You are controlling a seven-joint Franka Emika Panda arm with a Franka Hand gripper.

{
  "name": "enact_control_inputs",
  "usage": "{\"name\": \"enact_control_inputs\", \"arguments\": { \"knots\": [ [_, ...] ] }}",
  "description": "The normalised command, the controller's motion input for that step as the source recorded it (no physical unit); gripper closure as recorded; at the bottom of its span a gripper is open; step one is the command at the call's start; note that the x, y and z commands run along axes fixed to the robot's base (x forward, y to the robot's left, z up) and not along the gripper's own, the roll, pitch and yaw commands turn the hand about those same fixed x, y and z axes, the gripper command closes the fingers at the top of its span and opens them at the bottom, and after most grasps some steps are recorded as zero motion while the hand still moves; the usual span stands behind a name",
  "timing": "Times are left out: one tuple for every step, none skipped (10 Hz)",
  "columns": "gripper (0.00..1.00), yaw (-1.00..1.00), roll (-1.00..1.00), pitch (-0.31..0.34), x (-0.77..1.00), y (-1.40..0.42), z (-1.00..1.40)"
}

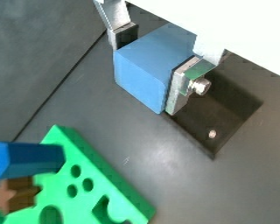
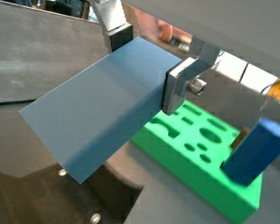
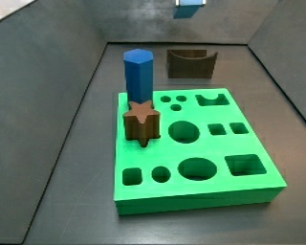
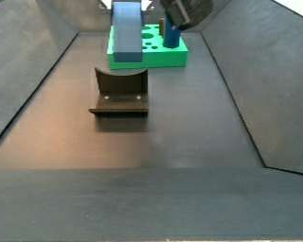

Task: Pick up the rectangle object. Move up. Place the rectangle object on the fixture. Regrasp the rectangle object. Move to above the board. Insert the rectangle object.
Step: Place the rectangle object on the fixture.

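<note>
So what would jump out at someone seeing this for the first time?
Probably the rectangle object, clamped in the gripper and held in the air above the dark fixture. Next, the bright green board on the grey floor, with a blue hexagonal prism and a brown star peg standing in it.

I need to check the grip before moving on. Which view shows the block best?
A wrist view: the block sits clamped between the gripper's fingers, its faces and edges clear. In another wrist view it fills the frame, foreshortened. A side view shows it hanging above the fixture; another side view shows only its lower tip at the frame's edge.
</note>
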Motion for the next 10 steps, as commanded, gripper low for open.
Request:
{"name": "enact_control_inputs", "arguments": {
  "knots": [
    [1.00, -0.15, -0.37, 0.141, 0.29, 0.05, -0.02],
    [1.00, -0.15, -0.22, 0.098, 0.20, 0.03, -0.01],
    [1.00, -0.13, -1.00, 0.230, 0.16, 0.13, -1.00],
    [1.00, -0.14, -1.00, 0.199, 0.13, 0.14, -1.00],
    [1.00, -0.18, -0.94, 0.189, 0.15, 0.14, -1.00],
    [1.00, -0.20, -0.72, 0.164, 0.17, 0.14, -1.00],
    [1.00, -0.20, -0.62, 0.140, 0.18, 0.14, -1.00],
    [1.00, -0.20, -0.39, 0.096, 0.19, 0.14, -1.00],
    [1.00, -0.20, -0.30, 0.074, 0.19, 0.14, -1.00],
    [1.00, -0.18, -0.19, 0.021, 0.20, 0.14, -1.00]
  ]
}}
